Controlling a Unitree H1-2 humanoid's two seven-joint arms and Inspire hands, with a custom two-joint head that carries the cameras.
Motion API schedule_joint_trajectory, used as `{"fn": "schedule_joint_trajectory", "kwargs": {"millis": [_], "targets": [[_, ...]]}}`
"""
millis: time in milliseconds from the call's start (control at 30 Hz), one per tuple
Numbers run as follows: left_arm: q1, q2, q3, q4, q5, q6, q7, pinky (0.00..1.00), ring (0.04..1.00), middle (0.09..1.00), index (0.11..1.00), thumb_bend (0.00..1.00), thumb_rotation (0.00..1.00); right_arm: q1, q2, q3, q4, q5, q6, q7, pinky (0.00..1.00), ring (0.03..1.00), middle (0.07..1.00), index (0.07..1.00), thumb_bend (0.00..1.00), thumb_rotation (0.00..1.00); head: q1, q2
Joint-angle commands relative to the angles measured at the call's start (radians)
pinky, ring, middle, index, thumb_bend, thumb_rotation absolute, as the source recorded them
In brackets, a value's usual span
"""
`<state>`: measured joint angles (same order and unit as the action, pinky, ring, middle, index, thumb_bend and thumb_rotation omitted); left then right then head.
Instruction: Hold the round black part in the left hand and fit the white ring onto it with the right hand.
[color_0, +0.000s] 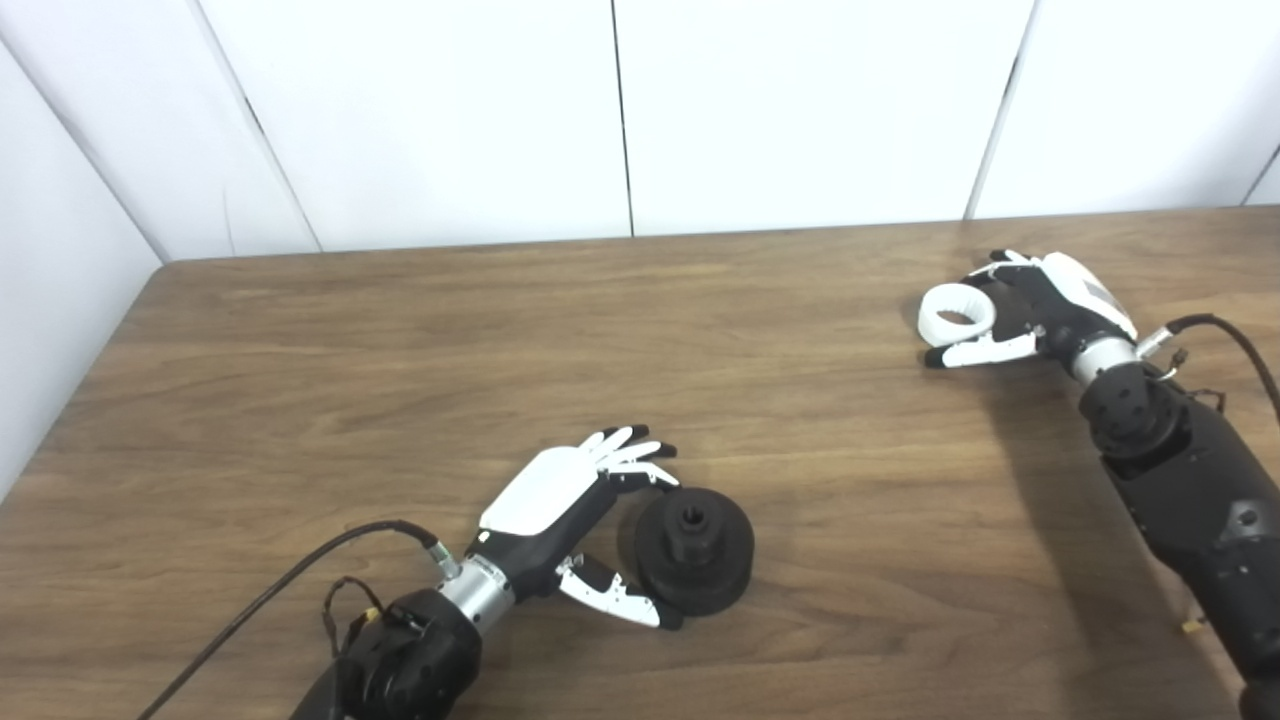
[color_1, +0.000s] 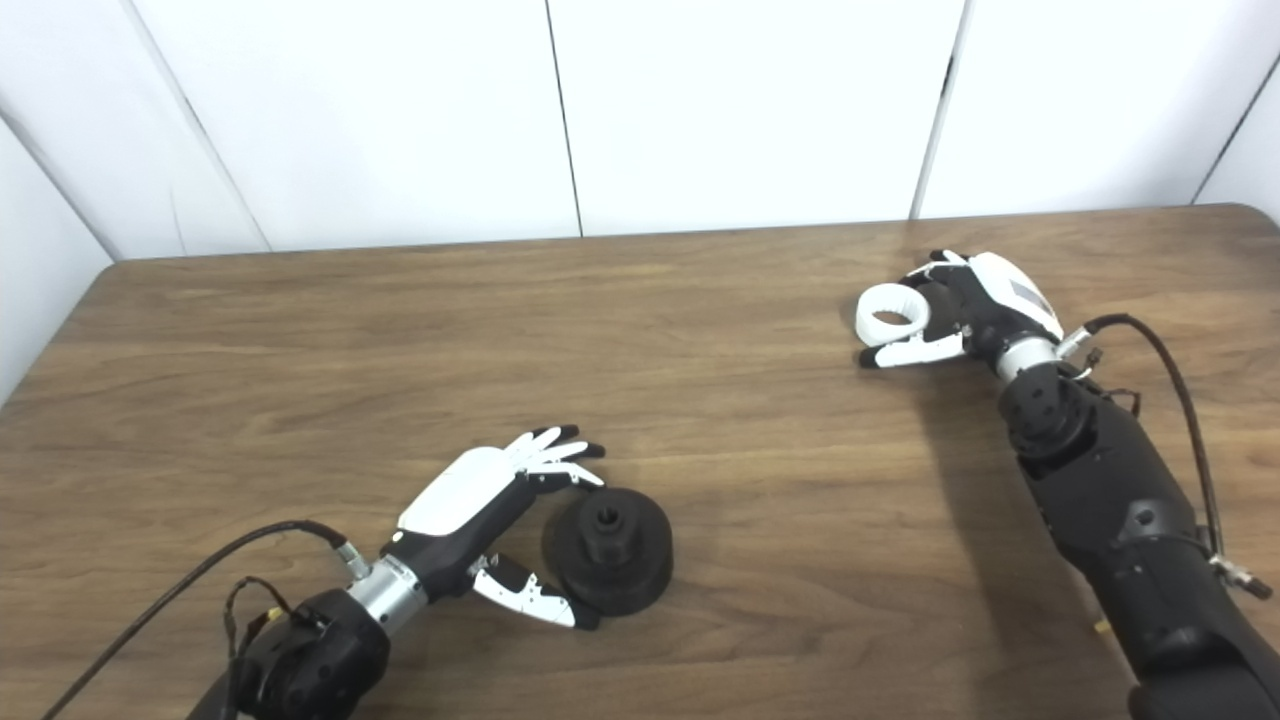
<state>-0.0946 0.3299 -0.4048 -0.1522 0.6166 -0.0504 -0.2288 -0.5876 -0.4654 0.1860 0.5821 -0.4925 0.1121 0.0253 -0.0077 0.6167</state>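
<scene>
round black part (color_0: 694, 549) on wood-grain worktop (color_0: 400, 340), cupped between left hand (color_0: 560, 510) fingers and thumb, spread apart | ribbed white ring (color_0: 957, 315) far right of it; right hand (color_0: 1040, 300) fingers curled around it

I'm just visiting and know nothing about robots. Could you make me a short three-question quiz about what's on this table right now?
1. True or false: the white ring is already fitted onto the round black part.
2. Which hand is at the white ring? A) left hand B) right hand C) neither
3. Fill in: the round black part sits on the wooden ____, with the left hand's fingers and thumb on either side of it.

Key
1. False: the two pieces lie far apart, the ring at the far right, the black part near the front.
2. B
3. table
</scene>
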Motion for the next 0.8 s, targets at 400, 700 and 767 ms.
{"fn": "schedule_joint_trajectory", "kwargs": {"millis": [400,700,767], "targets": [[-0.001,0.007,-0.007,0.015,0.020,-0.005,-0.021,1.00,0.993,0.917,0.657,0.88,0.33,-0.062,-0.005,-0.011,0.011,0.001,-0.064,-0.067,1.00,1.000,0.937,0.647,0.90,0.29,0.000,-0.001],[-0.002,0.006,-0.007,0.016,0.020,-0.006,-0.020,1.00,0.993,0.917,0.659,0.88,0.34,-0.060,-0.007,-0.008,0.014,0.001,-0.077,-0.080,1.00,1.000,0.928,0.618,0.84,0.26,0.000,0.001],[0.000,0.004,-0.007,0.013,0.018,-0.003,-0.022,1.00,0.995,0.918,0.658,0.88,0.34,-0.060,-0.013,0.005,0.015,-0.020,-0.080,-0.089,1.00,1.000,0.921,0.616,0.85,0.26,0.001,0.004]]}}
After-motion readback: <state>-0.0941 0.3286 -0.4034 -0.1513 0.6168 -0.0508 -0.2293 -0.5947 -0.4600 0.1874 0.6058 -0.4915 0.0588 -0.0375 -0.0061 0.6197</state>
